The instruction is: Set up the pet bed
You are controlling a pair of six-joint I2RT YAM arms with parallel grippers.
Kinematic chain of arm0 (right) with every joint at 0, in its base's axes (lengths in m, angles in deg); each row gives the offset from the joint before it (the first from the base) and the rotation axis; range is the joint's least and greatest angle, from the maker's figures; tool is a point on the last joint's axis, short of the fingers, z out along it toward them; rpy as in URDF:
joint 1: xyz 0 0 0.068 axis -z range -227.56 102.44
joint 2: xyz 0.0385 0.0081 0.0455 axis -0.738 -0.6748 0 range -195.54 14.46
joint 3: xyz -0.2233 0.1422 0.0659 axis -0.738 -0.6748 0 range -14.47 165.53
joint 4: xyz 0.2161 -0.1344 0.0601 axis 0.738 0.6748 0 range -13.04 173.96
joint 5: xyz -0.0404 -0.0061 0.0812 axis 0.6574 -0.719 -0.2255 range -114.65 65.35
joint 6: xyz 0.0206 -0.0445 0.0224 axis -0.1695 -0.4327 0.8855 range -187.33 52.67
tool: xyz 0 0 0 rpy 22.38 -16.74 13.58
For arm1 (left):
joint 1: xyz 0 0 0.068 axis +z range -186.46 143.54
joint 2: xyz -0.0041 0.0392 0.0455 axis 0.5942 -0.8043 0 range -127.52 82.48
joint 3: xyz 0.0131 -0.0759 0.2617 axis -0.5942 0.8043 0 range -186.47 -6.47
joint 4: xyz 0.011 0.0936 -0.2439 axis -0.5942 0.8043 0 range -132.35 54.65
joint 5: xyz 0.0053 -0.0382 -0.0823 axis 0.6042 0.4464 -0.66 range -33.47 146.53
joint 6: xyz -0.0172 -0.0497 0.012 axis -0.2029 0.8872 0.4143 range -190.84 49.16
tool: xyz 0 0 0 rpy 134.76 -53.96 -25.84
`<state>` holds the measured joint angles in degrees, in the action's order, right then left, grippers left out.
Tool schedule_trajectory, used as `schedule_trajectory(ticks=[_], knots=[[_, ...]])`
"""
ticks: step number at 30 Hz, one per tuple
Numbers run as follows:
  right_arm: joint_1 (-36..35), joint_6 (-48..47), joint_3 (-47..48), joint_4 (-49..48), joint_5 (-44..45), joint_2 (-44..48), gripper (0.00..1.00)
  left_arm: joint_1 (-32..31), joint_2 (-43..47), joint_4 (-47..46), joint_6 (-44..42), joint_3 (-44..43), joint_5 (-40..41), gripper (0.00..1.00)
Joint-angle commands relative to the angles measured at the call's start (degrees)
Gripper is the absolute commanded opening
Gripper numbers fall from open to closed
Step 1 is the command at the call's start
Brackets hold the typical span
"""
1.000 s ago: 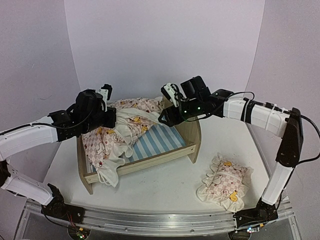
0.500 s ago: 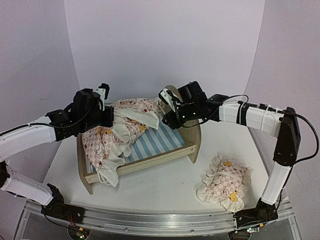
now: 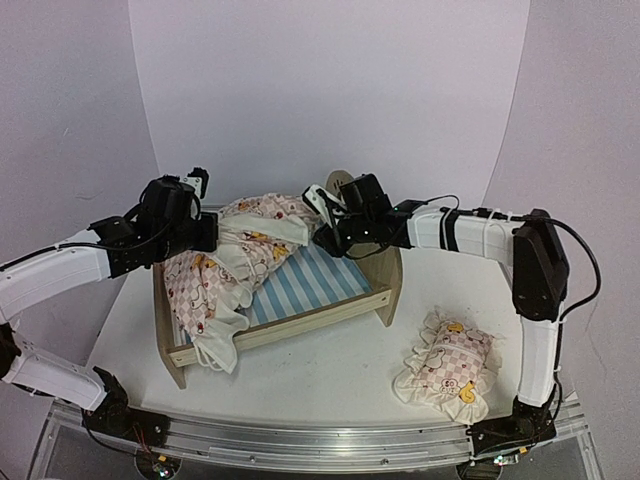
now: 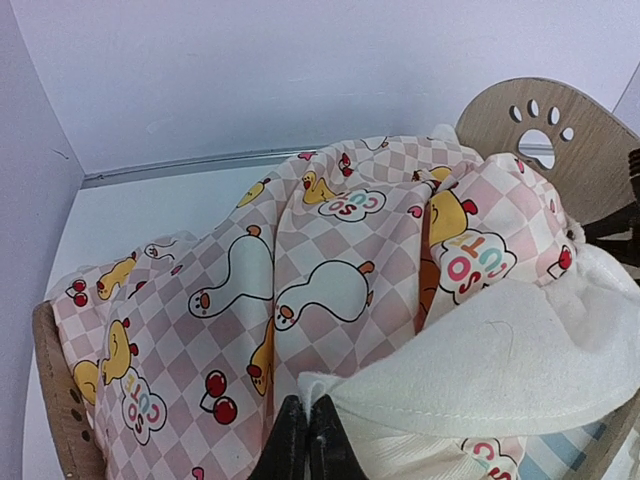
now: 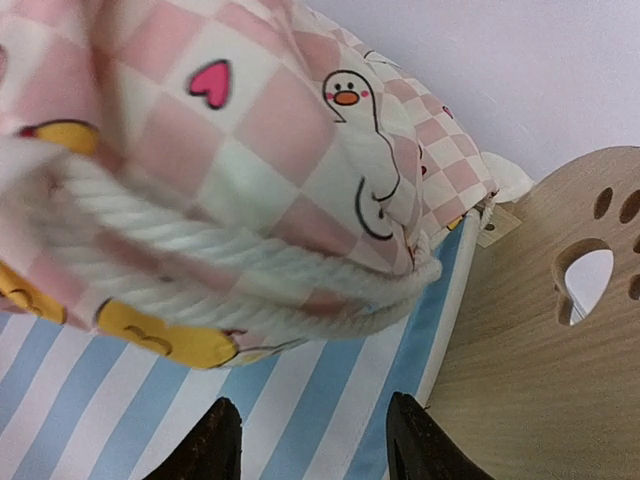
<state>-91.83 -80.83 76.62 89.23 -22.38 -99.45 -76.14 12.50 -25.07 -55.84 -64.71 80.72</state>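
Top external view: the left gripper (image 3: 214, 233) sits at the bed's left rear. Its jaws are pressed together on the quilt's (image 3: 225, 272) plain white backing edge. The quilt is soft pink-check fabric with a cartoon print, bunched in folds over the bed's left half. One frilled corner hangs over the front rail.

The bed (image 3: 310, 318) stands mid-table (image 3: 330, 390). It has a light-wood frame, a blue-and-white striped base and a rounded headboard with paw cutouts at its right end. The quilt hides most of the low left end board.

The right gripper (image 5: 312, 405) hovers over the striped base beside the headboard. Its fingers are spread with nothing between them.

A puffy, frilled pillow (image 3: 447, 366) lies on the table at right, apart from the bed.
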Motion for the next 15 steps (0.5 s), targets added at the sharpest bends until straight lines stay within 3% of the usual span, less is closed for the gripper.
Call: schedule_trajectory(ticks=[1,8,15], knots=[[1.55,-3.27,5.91,-7.11,1.55,-2.59,0.45,1.0,2.23,0.05,-0.06,0.18,1.27,0.0],[2.77,-5.35,9.6,-7.48,2.84,-6.05,0.42,1.27,2.99,0.35,-0.32,0.27,0.92,0.0],[3.75,-5.82,12.61,-8.14,-4.07,-8.66,0.42,1.36,3.59,0.42,-0.24,-0.28,-0.42,0.0]])
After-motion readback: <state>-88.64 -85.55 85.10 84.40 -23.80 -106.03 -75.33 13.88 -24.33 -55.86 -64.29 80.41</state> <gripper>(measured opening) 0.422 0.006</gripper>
